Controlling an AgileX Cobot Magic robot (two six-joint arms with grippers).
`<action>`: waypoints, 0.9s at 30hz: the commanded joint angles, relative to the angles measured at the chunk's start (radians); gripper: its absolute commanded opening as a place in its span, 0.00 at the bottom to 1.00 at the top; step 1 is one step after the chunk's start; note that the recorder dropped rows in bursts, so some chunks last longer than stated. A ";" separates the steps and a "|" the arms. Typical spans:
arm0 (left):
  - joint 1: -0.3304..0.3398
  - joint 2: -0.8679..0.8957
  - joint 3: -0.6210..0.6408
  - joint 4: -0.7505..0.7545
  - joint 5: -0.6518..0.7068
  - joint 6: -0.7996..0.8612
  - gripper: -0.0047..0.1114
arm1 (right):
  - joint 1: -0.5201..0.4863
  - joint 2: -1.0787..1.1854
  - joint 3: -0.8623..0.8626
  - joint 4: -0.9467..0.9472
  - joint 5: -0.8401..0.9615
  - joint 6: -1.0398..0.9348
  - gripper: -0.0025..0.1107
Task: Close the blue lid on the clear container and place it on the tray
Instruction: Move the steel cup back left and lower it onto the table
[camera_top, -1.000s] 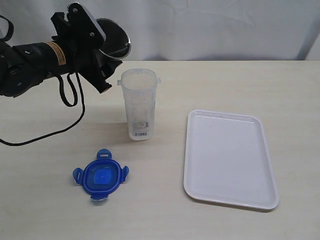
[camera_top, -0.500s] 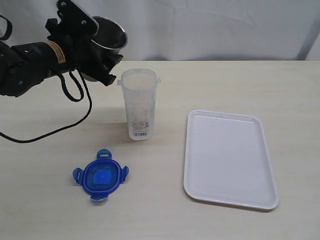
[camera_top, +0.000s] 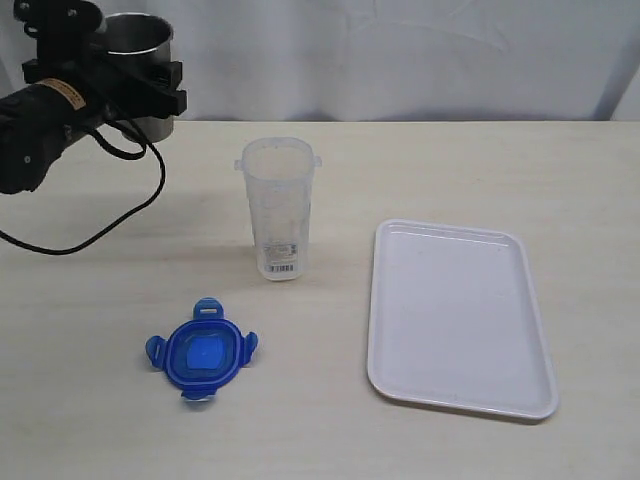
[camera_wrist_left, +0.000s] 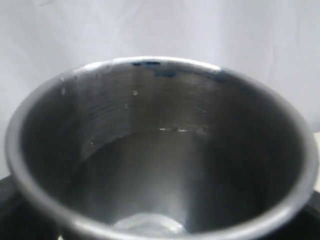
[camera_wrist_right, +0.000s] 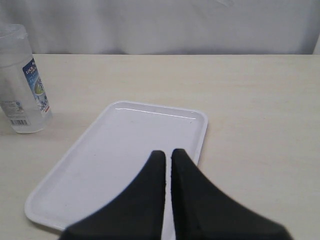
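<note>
Nothing is done yet: the blue lid lies on the table, apart from the open clear container; the tray waits nearby. The left gripper clasps a steel cup; the right gripper is pinched together, empty.

Lit brightly and evenly from above in the exterior view, with pale, soft-edged shadows only: a faint smear on the table beside the container, on the side toward the left gripper, and a thin dark line under the tray rim. Sharp across the tabletop.

Dim and soft inside the cup, close against the left wrist lens; blurred at the near rim, flecked with pale glints and a bluish reflection at the far rim. Washed to flat white on the backdrop beyond.

Near black and out of focus at the right gripper, close to its lens; crisper ahead of it, with a thin line of glare along the tray's far rim. Drawn slightly leaning at the picture's edge, well off to the gripper's side: the container.
</note>
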 joint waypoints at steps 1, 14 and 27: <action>0.053 0.113 -0.075 -0.014 -0.171 -0.074 0.04 | -0.006 -0.004 0.002 -0.008 0.002 -0.005 0.06; 0.096 0.505 -0.465 0.015 -0.116 -0.105 0.04 | -0.006 -0.004 0.002 -0.008 0.002 -0.005 0.06; 0.096 0.596 -0.474 0.048 -0.098 -0.101 0.04 | -0.006 -0.004 0.002 -0.008 0.002 -0.005 0.06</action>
